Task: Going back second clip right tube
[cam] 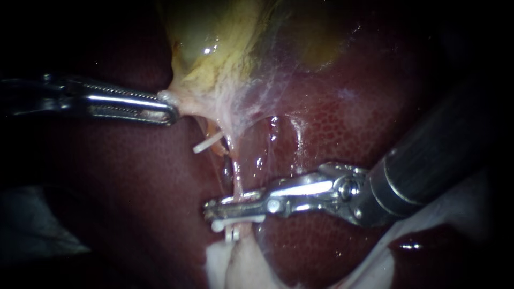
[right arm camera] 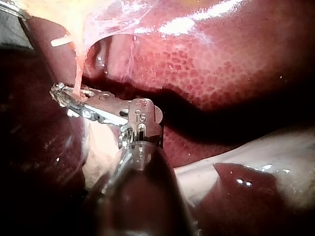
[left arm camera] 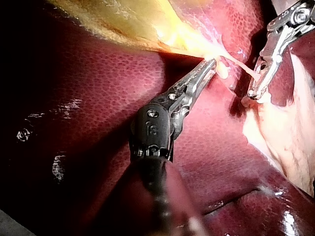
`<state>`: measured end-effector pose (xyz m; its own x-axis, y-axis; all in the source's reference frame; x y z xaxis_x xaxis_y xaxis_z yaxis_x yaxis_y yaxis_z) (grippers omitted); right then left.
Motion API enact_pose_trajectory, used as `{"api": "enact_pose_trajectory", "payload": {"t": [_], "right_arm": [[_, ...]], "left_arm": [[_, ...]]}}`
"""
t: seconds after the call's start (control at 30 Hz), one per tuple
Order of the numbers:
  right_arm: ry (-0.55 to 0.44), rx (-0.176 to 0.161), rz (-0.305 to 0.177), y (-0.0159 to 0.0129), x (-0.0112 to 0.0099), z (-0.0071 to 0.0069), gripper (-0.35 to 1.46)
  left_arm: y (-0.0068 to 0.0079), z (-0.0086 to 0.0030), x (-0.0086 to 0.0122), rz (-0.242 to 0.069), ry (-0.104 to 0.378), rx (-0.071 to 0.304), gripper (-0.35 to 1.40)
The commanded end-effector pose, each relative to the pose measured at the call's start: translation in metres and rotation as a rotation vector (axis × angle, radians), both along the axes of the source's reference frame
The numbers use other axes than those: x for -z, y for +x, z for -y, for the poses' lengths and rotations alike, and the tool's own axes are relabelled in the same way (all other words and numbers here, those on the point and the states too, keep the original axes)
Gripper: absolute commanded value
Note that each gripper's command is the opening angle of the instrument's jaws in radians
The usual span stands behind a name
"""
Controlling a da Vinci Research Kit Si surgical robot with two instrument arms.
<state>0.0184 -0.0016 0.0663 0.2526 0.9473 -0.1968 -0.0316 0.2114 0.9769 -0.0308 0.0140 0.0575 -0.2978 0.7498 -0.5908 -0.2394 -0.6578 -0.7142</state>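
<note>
Left instrument (cam: 167, 108), silver serrated jaws, dark shaft, right instrument (cam: 211, 210), silver tip w/ screw, black ringed shaft.

No label, brand, number or sign can be read on the liver (cam: 332, 123) or the gallbladder (cam: 214, 48). The only marks are small stamped characters on the wrist joints of the left instrument (left arm camera: 206, 69) and the right instrument (right arm camera: 74, 101).

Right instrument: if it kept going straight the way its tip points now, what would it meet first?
Probably the liver, whose dark surface lies just beyond the tip of the right instrument. The tube crosses the instrument behind that tip. Depth is unclear, so it might pass above the surface.
</note>
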Motion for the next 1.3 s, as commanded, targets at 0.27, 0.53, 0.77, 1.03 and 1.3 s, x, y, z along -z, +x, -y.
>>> {"api": "enact_pose_trajectory", "payload": {"t": [0.27,0.53,0.77,1.03,1.3], "right_arm": [[-0.221,-0.023,-0.001,0.0014,-0.0015,0.0,0.43],[-0.496,0.014,0.098,-0.0001,-0.0026,-0.0011,0.5],[-0.689,0.064,0.08,-0.0032,0.0,-0.002,0.5],[-0.855,0.116,0.017,-0.0083,0.0051,-0.004,0.5],[-0.931,0.203,0.053,-0.0129,0.0096,-0.0051,0.5]], "left_arm": [[0.0001,0.0,0.0,0.001,0.0,0.0,-0.35],[0.0004,-0.0001,-0.0002,0.002,0.0,-0.002,-0.35],[0.0005,-0.0001,-0.0002,0.002,0.0,-0.003,-0.35],[0.0007,-0.0001,-0.0002,0.003,0.0,-0.004,-0.35],[0.0008,-0.0002,-0.0005,0.003,0.0,-0.005,-0.35]]}}
